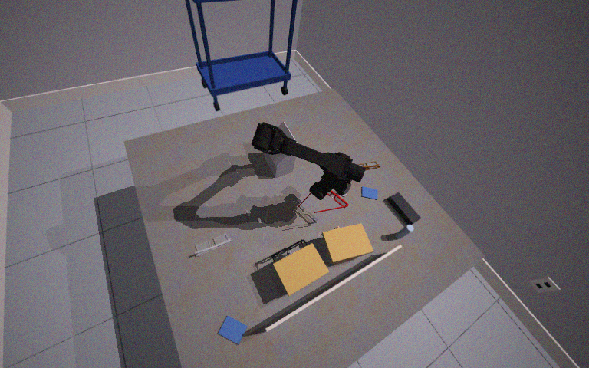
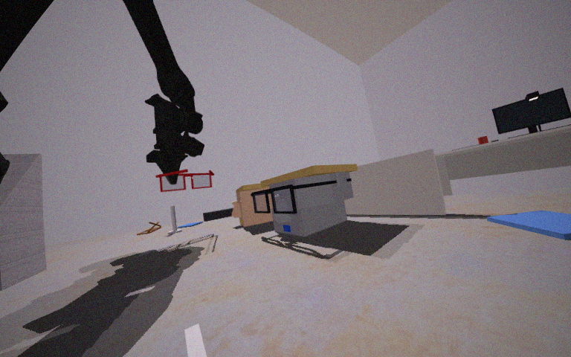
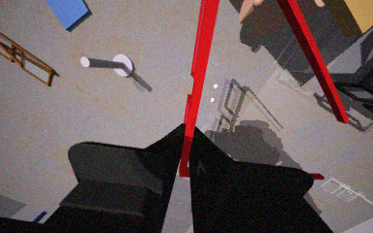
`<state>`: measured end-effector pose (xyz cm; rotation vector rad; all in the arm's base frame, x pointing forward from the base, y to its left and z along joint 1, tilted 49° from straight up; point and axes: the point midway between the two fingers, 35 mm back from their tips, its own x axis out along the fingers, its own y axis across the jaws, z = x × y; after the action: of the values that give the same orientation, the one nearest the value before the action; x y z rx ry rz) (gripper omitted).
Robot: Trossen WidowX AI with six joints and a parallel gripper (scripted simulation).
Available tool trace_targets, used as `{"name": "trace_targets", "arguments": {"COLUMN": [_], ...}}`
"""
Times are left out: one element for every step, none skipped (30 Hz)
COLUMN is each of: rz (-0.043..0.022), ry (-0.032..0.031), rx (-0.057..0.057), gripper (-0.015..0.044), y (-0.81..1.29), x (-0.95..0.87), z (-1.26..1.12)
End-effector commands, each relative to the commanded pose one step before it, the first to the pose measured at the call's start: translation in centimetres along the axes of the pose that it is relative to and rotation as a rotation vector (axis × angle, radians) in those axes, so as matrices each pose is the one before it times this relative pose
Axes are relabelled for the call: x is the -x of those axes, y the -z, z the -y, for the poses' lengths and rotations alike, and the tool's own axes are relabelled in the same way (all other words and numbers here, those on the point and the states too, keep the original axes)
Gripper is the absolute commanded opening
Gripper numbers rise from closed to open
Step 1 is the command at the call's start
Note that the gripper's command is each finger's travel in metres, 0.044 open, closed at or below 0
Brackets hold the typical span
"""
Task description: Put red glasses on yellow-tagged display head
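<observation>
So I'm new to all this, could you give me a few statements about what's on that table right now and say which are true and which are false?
1. The pincer is shut on the red glasses. True.
2. The red glasses rest on the table. False: they hang in the air, above the table.
3. The grey head already wears black glasses. True.
4. The grey head carries a yellow tag. False: its tag is blue.
5. The tan head stands behind the grey one in the exterior view. True.
6. The blue cart stands on the table. False: it is on the floor beyond.
</observation>
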<state>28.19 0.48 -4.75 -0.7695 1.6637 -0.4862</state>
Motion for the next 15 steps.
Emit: {"name": "trace_targets", "arguments": {"rz": [0.00194, -0.00011, -0.00019, -0.00027, -0.00034, -0.00042, -0.00049, -0.00055, -0.00061, -0.00067, -0.00073, -0.00078, -0.00083, -0.00087, -0.00091], "ry": [-0.00788, -0.00077, -0.00064, -0.00050, -0.00037, -0.00024, -0.00010, 0.00004, 0.00018, 0.00032, 0.00046, 0.00061, 0.00075, 0.00089, 0.00104], "rx": [-0.0038, 0.0002, 0.0002, 0.0002, 0.0001, 0.0001, 0.0000, 0.0000, -0.0001, -0.0001, -0.0002, -0.0002, -0.0003, -0.0003, -0.0004], "gripper": [0.0000, 0.0000, 0.0000, 0.0000, 0.0000, 0.0000, 0.0000, 0.0000, 0.0000, 0.0000, 0.0000, 0.0000, 0.0000, 0.0000, 0.0000], "y": [-0.565, -0.078, -0.067, -0.055, -0.044, -0.032, -0.020, -0.009, 0.003, 0.014, 0.026, 0.037, 0.048, 0.060, 0.071], "x": [0.204, 0.008, 0.002, -0.004, -0.009, -0.015, -0.021, -0.028, -0.034, -0.040, -0.046, -0.053, -0.059, -0.066, -0.072], "z": [-2.590, -0.597, -0.599, -0.600, -0.602, -0.603, -0.603, -0.604, -0.604, -0.603, -0.603, -0.602, -0.600, -0.599, -0.597]}}
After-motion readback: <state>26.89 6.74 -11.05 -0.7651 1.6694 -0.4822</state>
